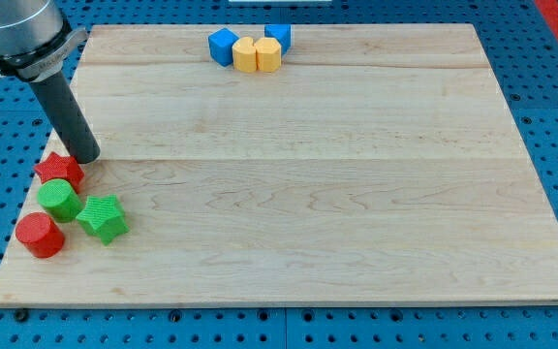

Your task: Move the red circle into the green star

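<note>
The red circle (pixel 40 235) lies near the board's bottom left corner. The green star (pixel 103 217) lies just to its right, a small gap between them. A green circle (pixel 59 199) sits just above both, touching the red star (pixel 59 171) above it. My tip (pixel 84 156) stands at the red star's upper right edge, well above the red circle.
At the view's top stand a blue block (pixel 223 46), two yellow blocks (pixel 246 55) (pixel 267 54) and another blue block (pixel 278 37), packed together. The wooden board (pixel 308 194) ends close to the left of the red circle.
</note>
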Robot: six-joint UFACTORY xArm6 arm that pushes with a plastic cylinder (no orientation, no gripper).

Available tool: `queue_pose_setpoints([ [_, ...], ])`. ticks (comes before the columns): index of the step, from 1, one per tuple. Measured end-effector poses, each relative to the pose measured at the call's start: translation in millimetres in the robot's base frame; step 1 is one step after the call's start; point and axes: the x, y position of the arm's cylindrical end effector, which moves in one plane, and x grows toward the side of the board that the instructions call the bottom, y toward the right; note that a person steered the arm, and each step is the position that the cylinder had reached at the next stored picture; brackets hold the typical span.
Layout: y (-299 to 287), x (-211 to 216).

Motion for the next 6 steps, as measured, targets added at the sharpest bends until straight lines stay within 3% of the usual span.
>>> queue_pose_setpoints([
  [2,-3.6,0.0],
  [3,-4.2,-26.8],
  [5,-72.9,-33.4],
  [6,-73.5,13.6],
])
